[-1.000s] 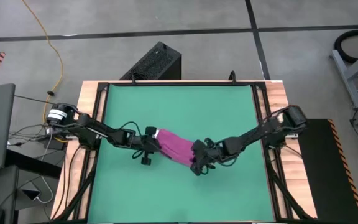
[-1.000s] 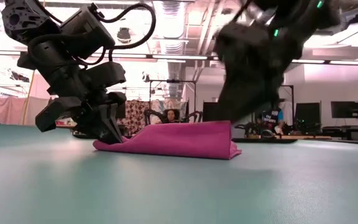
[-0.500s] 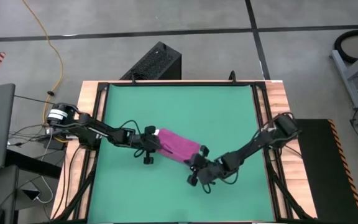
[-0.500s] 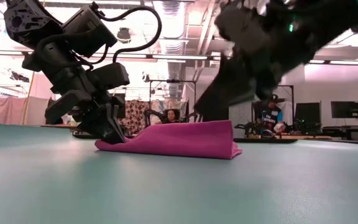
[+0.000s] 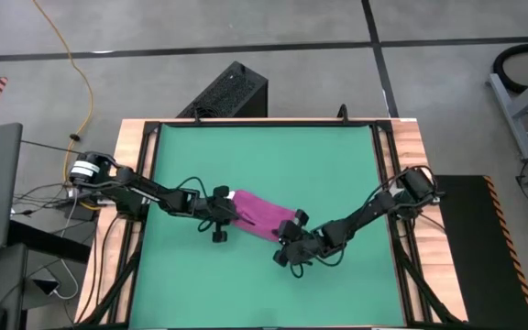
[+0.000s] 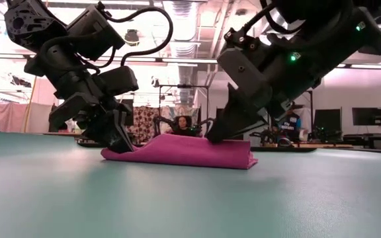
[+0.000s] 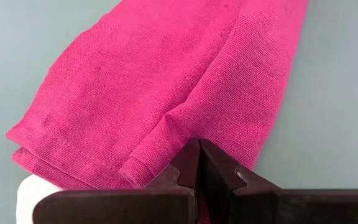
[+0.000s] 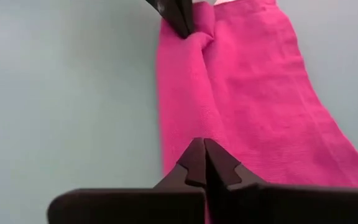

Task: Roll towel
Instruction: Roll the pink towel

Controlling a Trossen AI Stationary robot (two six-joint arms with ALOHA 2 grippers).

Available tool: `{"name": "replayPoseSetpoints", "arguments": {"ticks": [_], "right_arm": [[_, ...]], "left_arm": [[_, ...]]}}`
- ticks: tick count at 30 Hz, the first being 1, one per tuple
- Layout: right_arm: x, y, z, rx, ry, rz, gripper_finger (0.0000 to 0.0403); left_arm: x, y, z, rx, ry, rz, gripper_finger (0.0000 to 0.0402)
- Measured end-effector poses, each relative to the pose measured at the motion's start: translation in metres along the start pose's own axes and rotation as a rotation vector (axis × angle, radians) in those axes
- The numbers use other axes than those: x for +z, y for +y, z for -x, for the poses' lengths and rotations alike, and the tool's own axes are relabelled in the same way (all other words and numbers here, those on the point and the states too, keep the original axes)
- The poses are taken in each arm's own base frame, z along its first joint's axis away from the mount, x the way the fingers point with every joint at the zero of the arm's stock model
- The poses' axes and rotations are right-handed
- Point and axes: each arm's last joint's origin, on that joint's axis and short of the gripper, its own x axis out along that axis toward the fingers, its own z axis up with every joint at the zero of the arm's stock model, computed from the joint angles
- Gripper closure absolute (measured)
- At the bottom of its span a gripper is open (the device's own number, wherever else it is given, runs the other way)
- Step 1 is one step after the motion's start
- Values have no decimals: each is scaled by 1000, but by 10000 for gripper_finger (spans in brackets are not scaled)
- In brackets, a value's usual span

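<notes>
Towel point(image 5: 262, 214) lies folded mid-table on the green mat point(image 5: 319, 165). My left gripper point(image 5: 226, 216) pinches its left end, fingers closed; my right gripper point(image 5: 291, 236) pinches its right end, likewise closed.

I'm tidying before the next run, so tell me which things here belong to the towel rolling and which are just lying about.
Part of the job:
- towel, folded on the green mat
- left pincer, shut on one end
- right pincer, shut on the other end

Lying about:
- black box behind the table
- yellow cable on the floor
</notes>
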Motion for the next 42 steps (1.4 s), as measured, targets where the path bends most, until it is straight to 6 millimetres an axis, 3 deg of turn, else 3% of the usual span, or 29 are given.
{"name": "replayPoseSetpoints", "arguments": {"ticks": [15, 24, 28, 31, 37, 42], "right_arm": [[-12, -10, 1, -62, 129, -11, 389], [-16, -13, 2, -92, 168, -34, 389], [-15, -16, 1, -101, 181, -29, 389], [-16, -16, 1, -103, 184, -12, 389], [-15, -17, 0, -105, 185, -14, 389], [-15, -17, 0, -102, 189, -13, 389]], "left_arm": [[7, -3, 4, -45, -53, 143, 401], [28, -13, 41, -107, -202, 160, 401], [34, -17, 55, -20, -280, 104, 402], [35, -20, 49, 0, -306, 59, 401], [25, -32, 10, -62, -292, -58, 401], [17, -32, -7, 7, -268, -79, 402]]}}
